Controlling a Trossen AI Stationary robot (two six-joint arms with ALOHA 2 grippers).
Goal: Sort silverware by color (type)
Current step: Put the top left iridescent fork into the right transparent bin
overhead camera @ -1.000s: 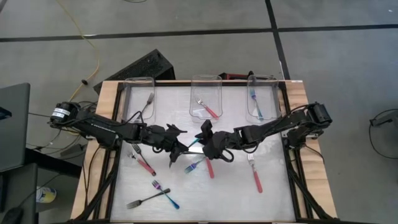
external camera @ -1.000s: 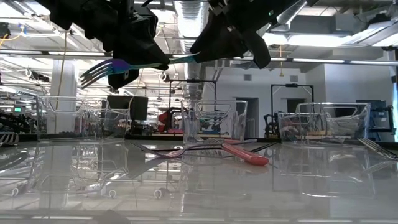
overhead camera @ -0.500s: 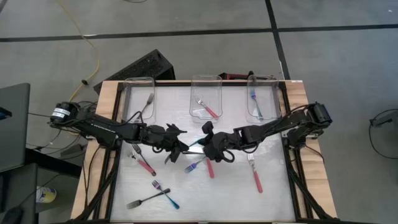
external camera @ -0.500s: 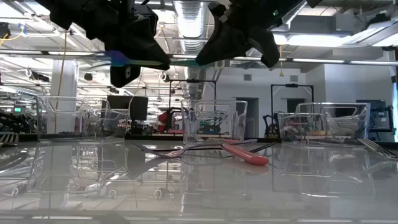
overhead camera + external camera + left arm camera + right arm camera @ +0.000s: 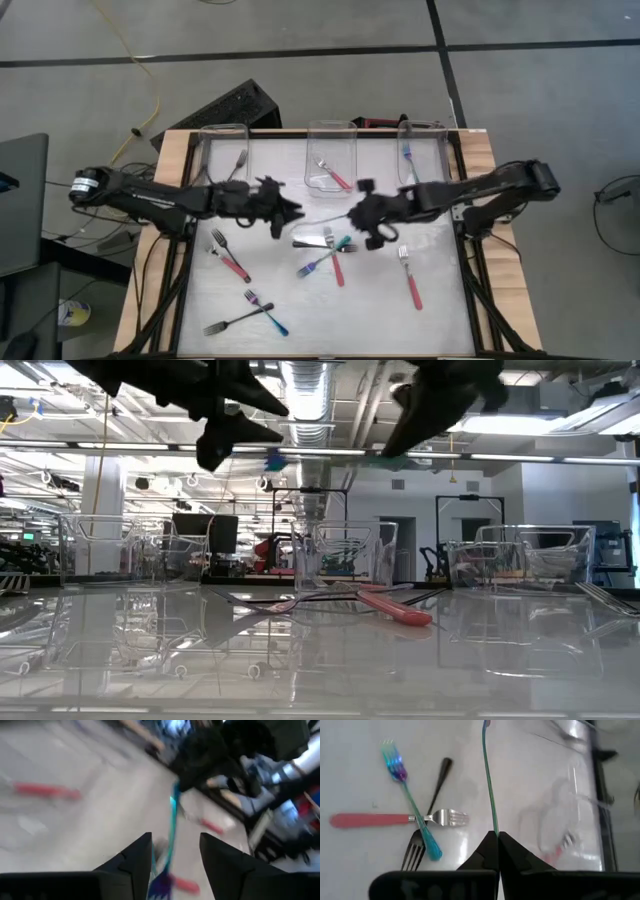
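Silverware is lying scattered across the table (image 5: 440,310), while one teal fork (image 5: 488,780) is hanging in the air above the middle, pinched by its handle end in the right tool (image 5: 372,222), whose fingers are pressing fully together on it. The left tool (image 5: 290,212) is sitting just beside the fork's other end with its fingers (image 5: 135,857) standing apart and nothing between them. Under the raised fork, a red-handled fork (image 5: 375,819), a blue-handled fork (image 5: 412,802) and a dark metal fork (image 5: 427,822) are crossing one another in a small pile. Nearer the front edge, another red-handled fork (image 5: 411,280) is lying alone, one more (image 5: 231,261) is lying on the left side, and a dark fork (image 5: 232,320) is crossing a blue one (image 5: 268,313). Along the far edge, three clear bins are standing in a row: the left bin (image 5: 222,133) is holding a dark fork, the middle bin (image 5: 331,127) a red one, the right bin (image 5: 421,128) a blue one.
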